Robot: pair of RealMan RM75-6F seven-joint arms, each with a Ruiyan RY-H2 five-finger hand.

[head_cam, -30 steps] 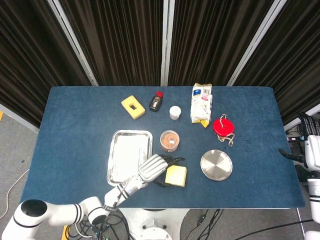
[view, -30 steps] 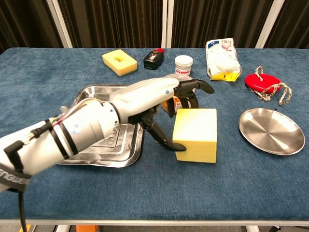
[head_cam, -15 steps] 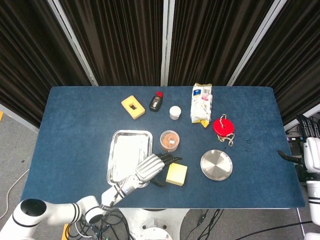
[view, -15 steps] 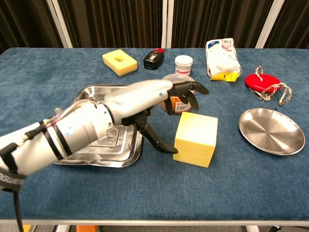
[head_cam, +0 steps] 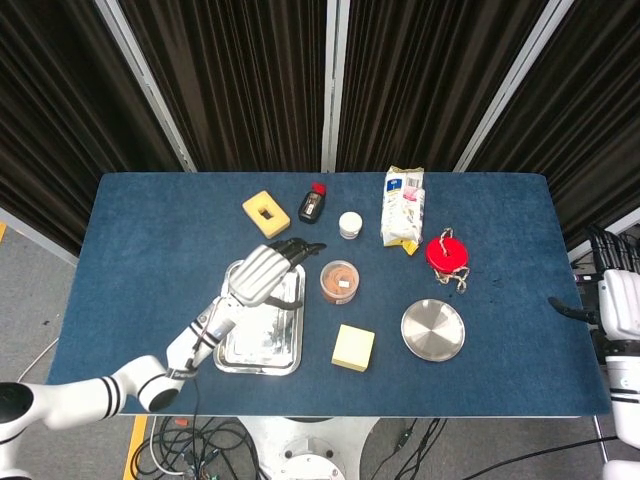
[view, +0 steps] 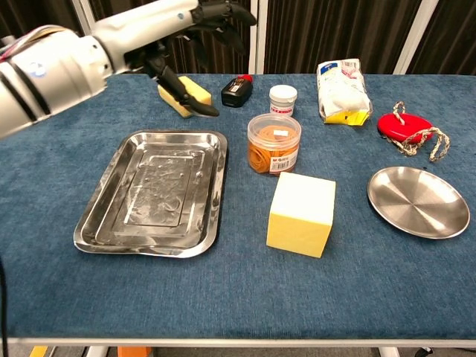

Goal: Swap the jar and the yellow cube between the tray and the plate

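Note:
The yellow cube (head_cam: 353, 347) (view: 301, 214) stands on the blue table between the tray and the plate, touching neither. The clear jar (head_cam: 339, 281) (view: 274, 143) with orange contents stands on the cloth just right of the metal tray (head_cam: 228, 343) (view: 152, 191). The round steel plate (head_cam: 433, 329) (view: 418, 201) at the right holds nothing. My left hand (head_cam: 263, 273) (view: 195, 30) is raised above the tray's far end, fingers spread, holding nothing. My right hand (head_cam: 612, 301) hangs off the table's right edge, its fingers partly shown.
Along the back lie a yellow sponge (head_cam: 266, 214) (view: 186, 95), a dark bottle (head_cam: 312, 203) (view: 236, 91), a small white jar (head_cam: 349, 225) (view: 282, 98), a snack bag (head_cam: 402, 206) (view: 341, 90) and a red disc with cord (head_cam: 446, 253) (view: 406, 125).
My left hand let go of the yellow cube and rose away to the back left, above the tray. The cube stays on the cloth, slightly turned.

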